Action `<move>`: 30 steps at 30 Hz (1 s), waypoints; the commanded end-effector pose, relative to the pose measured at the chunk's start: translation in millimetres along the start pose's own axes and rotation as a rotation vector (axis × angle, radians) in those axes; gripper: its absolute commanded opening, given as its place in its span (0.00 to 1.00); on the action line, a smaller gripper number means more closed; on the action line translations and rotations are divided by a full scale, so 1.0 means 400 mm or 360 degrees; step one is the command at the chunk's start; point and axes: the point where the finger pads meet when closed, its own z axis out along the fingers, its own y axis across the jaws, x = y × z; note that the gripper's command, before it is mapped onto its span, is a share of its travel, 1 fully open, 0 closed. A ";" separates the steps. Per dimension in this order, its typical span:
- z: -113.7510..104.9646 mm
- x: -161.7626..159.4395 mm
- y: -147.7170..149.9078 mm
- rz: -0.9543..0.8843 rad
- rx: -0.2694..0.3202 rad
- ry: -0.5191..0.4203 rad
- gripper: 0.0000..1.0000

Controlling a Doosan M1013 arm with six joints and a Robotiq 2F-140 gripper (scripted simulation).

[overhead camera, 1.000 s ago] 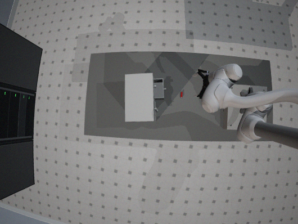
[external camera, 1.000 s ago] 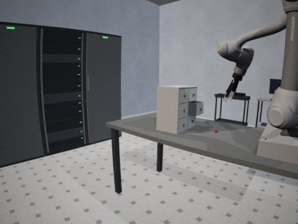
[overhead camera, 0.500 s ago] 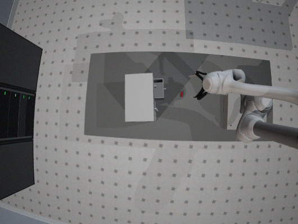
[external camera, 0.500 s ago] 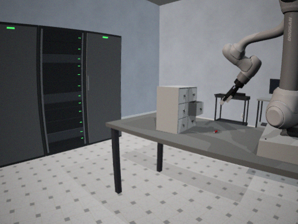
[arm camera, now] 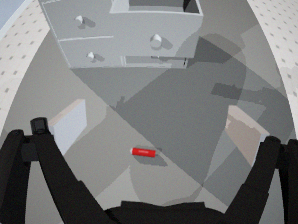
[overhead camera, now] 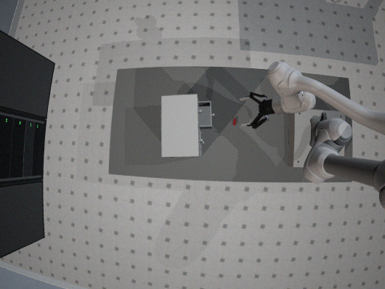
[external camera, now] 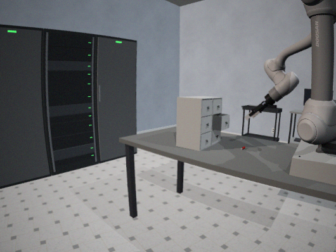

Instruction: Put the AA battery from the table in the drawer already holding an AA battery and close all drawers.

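The small red AA battery [overhead camera: 234, 121] lies on the grey table in front of the chest; it also shows in the side view [external camera: 243, 147] and the wrist view [arm camera: 143, 152]. The pale chest [overhead camera: 180, 125] [external camera: 200, 123] stands on the table with six drawers in two columns. One middle-row drawer [overhead camera: 205, 114] [external camera: 223, 121] is pulled part way out, and it shows open at the top of the wrist view [arm camera: 158, 3]. My gripper [overhead camera: 251, 112] [external camera: 254, 113] is open and empty, high above the table, tilted toward the chest, just behind the battery.
The arm's pale base block [external camera: 312, 163] sits at the table's end. Dark server cabinets [external camera: 63, 101] stand along the wall. A small black side table [external camera: 261, 121] stands beyond the main table.
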 end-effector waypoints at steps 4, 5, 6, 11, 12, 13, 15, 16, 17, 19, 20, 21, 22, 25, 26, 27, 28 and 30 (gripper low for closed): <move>0.050 -0.006 -0.006 -0.0026 -0.0004 0.0438 1.00; 0.056 -0.006 -0.007 -0.0026 -0.0001 0.0470 1.00; 0.062 -0.006 -0.006 -0.0026 -0.0002 0.0500 1.00; 0.074 -0.006 -0.006 -0.0026 -0.0001 0.0569 1.00; 0.077 -0.006 -0.006 -0.0026 -0.0003 0.0588 1.00; 0.081 -0.006 -0.006 -0.0026 -0.0002 0.0603 1.00; 0.085 -0.006 -0.006 -0.0026 -0.0001 0.0628 1.00; 0.087 -0.006 -0.006 -0.0026 -0.0001 0.0638 1.00; 0.089 -0.006 -0.006 -0.0026 -0.0001 0.0646 1.00; 0.090 -0.006 -0.006 -0.0026 -0.0002 0.0658 1.00; 0.091 -0.006 -0.006 -0.0026 -0.0002 0.0661 1.00; 0.091 -0.006 -0.006 -0.0027 -0.0002 0.0664 1.00; 0.092 -0.006 -0.006 -0.0027 -0.0002 0.0665 1.00; 0.092 -0.006 -0.005 -0.0027 -0.0002 0.0666 1.00; 0.092 -0.006 -0.005 -0.0027 -0.0002 0.0667 1.00; 0.092 -0.006 -0.005 -0.0027 -0.0002 0.0667 1.00; 0.092 -0.006 -0.005 -0.0027 -0.0002 0.0667 0.00; 0.092 -0.006 -0.005 -0.0027 -0.0002 0.0667 0.00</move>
